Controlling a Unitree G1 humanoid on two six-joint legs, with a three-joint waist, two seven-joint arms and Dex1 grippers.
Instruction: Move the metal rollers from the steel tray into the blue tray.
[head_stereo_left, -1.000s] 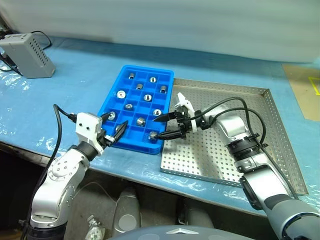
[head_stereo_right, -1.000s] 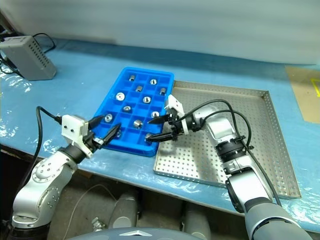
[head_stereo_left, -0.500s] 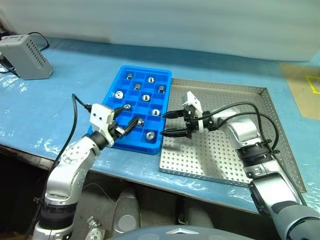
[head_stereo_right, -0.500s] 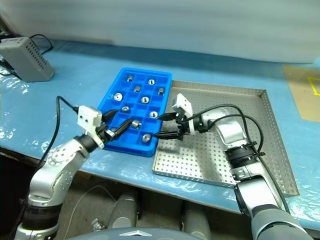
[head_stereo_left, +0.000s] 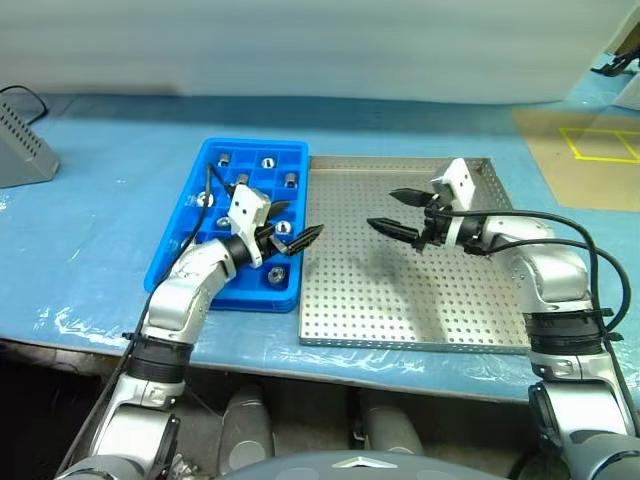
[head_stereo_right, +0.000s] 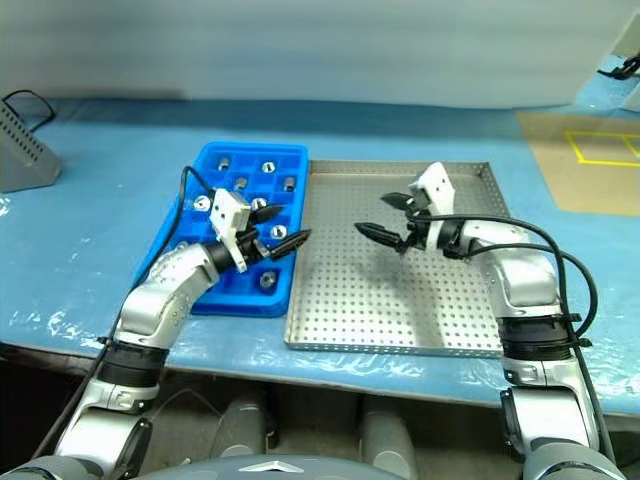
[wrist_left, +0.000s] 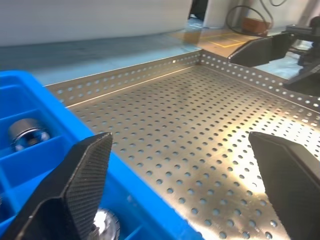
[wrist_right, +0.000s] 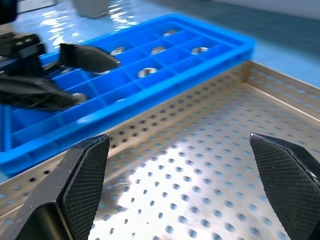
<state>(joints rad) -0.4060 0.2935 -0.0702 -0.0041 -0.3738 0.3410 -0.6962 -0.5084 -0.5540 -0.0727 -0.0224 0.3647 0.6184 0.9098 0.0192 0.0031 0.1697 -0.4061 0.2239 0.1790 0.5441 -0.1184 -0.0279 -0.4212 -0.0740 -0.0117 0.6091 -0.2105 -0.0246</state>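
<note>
Metal rollers (head_stereo_left: 277, 273) now sit in the compartments of the blue tray (head_stereo_left: 168, 262), which lies on the left, edge to edge with the steel tray (head_stereo_left: 400, 330) on its right. On the steel tray's perforated floor I can make out no roller in the head views or in either wrist view, so the transfer looks finished or nearly so; a piece hidden under an arm cannot be ruled out.

Nearest, the left gripper (head_stereo_left: 296, 237) hovers over the near right part of the blue tray, tips reaching toward the seam between the trays, its two black fingers (wrist_left: 82, 185) spread wide and holding nothing. A roller shows just below its left finger in the left wrist view (wrist_left: 102, 225), resting in a compartment.

A little farther and to the right, the right gripper (head_stereo_left: 398, 212) hangs above the middle of the steel tray, pointing left toward the blue tray, fingers (wrist_right: 82, 172) likewise spread apart and empty.

To do this step well, I would first scan the steel tray's corners and rims for any remaining roller. If one turns up, come down over it with the jaws wide, straddle it across its curved side, and close gently, since a short, shiny cylinder will probably roll or squirt out. Keep both arms clear of the blue tray's rim so the filled compartments are not jolted.
</note>
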